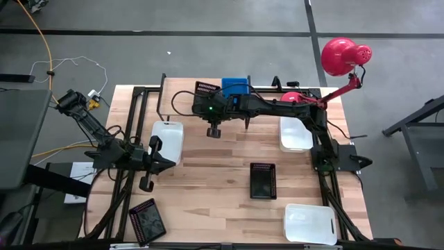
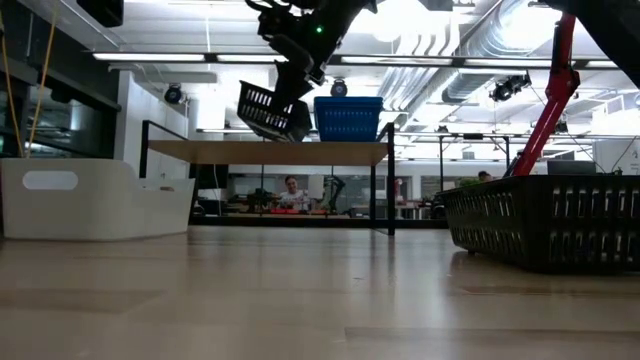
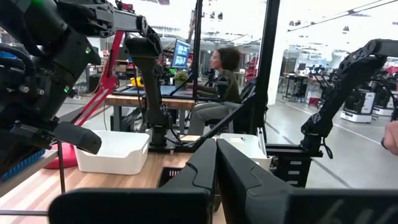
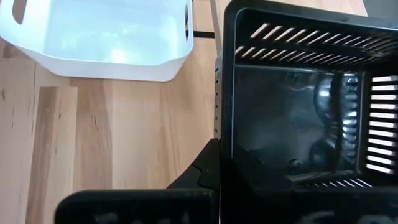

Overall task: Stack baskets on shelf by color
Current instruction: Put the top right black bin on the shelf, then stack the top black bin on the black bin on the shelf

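Right pincer (image 2: 290, 85) carries black mesh basket (image 2: 272, 110) to the shelf (image 2: 265, 151)
Clenched on the basket's rim, the right pincer holds it tilted just above the shelf top, with a blue basket (image 1: 234, 87) just beside it on the shelf and a white basket (image 4: 99, 37) on the desk (image 1: 215, 173) below; the left pincer (image 1: 154, 167), clenched on nothing, waits near another white basket (image 1: 168, 135)
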Motion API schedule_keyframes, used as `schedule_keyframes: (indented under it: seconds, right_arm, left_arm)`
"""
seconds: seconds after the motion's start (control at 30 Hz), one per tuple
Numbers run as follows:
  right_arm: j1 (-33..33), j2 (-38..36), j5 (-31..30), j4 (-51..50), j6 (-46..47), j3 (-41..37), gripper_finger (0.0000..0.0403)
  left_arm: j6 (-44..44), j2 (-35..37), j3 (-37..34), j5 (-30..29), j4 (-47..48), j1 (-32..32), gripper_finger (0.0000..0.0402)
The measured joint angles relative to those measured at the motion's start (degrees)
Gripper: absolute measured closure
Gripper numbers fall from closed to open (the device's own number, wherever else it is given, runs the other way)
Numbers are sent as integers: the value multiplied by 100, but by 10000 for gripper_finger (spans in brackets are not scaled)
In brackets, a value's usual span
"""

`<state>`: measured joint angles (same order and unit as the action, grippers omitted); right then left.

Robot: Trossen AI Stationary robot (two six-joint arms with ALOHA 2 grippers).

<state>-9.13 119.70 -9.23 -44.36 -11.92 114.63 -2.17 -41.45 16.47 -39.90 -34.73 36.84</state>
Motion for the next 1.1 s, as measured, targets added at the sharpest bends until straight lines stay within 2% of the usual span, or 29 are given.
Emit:
schedule_keyframes:
  seconds: [0.13, 0.3, 0.4, 0.6, 0.73, 0.9, 1.1]
  right_arm:
    - [0, 0, -20, 0, -63, 0, 402]
    - [0, -2, -383, 5, -189, 0, 395]
    - [0, -2, -420, 83, -249, 0, 367]
    - [0, -2, -470, 64, -487, 50, 286]
    - [41, -2, -442, -13, -721, 272, 254]
    - [118, -13, -426, -233, -897, 706, 246]
    - [285, -53, -403, -1525, -889, 1188, 259]
  left_arm:
    - [0, 0, 0, -89, 18, -1, 401]
    - [0, 0, 0, -122, 23, 0, 401]
    - [0, 0, 0, -127, 23, 0, 401]
    - [0, 0, 0, -127, 23, 0, 401]
    - [0, 0, 0, -127, 40, -1, 401]
    - [2, -2, -2, -127, 79, 0, 401]
    - [36, -2, -2, -136, 228, 0, 401]
